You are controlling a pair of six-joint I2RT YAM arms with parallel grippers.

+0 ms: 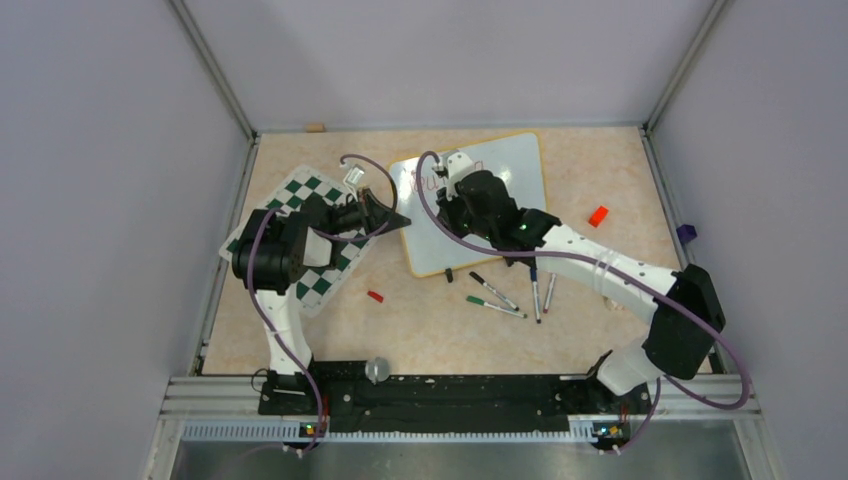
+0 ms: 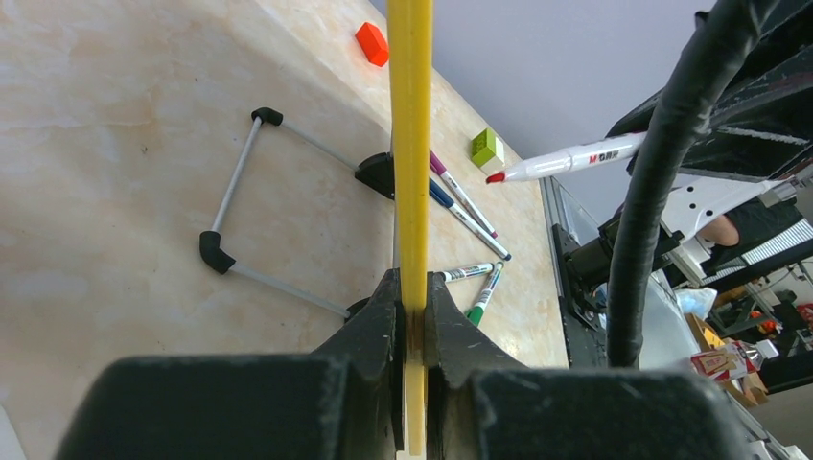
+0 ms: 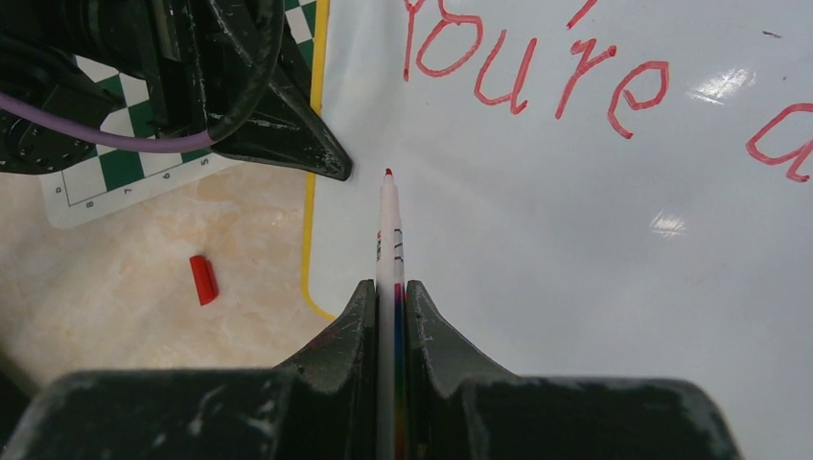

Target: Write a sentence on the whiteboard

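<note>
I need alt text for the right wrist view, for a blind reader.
The right gripper holds a red marker, tip toward the whiteboard, below red handwriting that starts "You're". The left gripper grips the board's yellow edge, beside a checkered chess mat.

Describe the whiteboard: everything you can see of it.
The whiteboard is a glossy white rectangle with a thin yellow-orange frame and two black clips on its near long edge. It is propped up askew on the table beside the chess mat. Red handwriting reads "You're", then a further letter. The left gripper clamps its frame edge; the right gripper holds a red marker with its tip over the surface; contact unclear.
</note>
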